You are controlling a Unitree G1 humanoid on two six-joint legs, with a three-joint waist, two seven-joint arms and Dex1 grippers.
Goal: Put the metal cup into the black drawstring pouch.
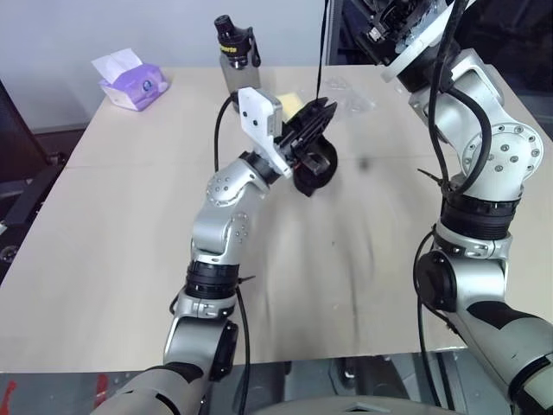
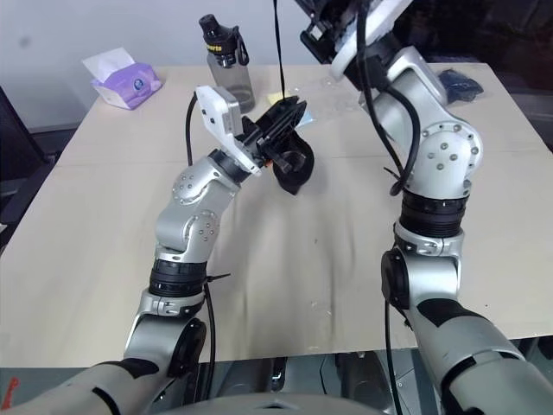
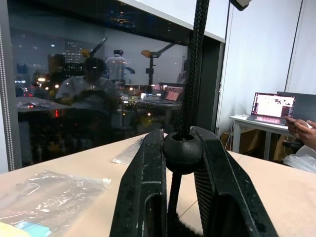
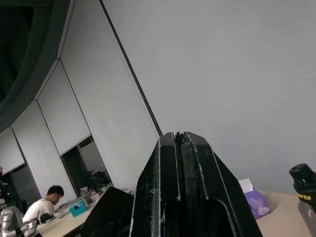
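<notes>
Black drawstring pouch (image 2: 294, 166) hanging just below left gripper (image 2: 283, 120) — fingers closed on cord toggle (image 3: 182, 151); right gripper (image 4: 181, 139) raised overhead — clamped shut.

Right gripper (image 4: 180, 140) cut off by top edge in both eye views. Black drawstring pouch (image 2: 295, 169) partly hidden behind left gripper (image 2: 289, 117); cup inside can't be told. Water bottle (image 4: 305, 190) cut by frame edge.
</notes>
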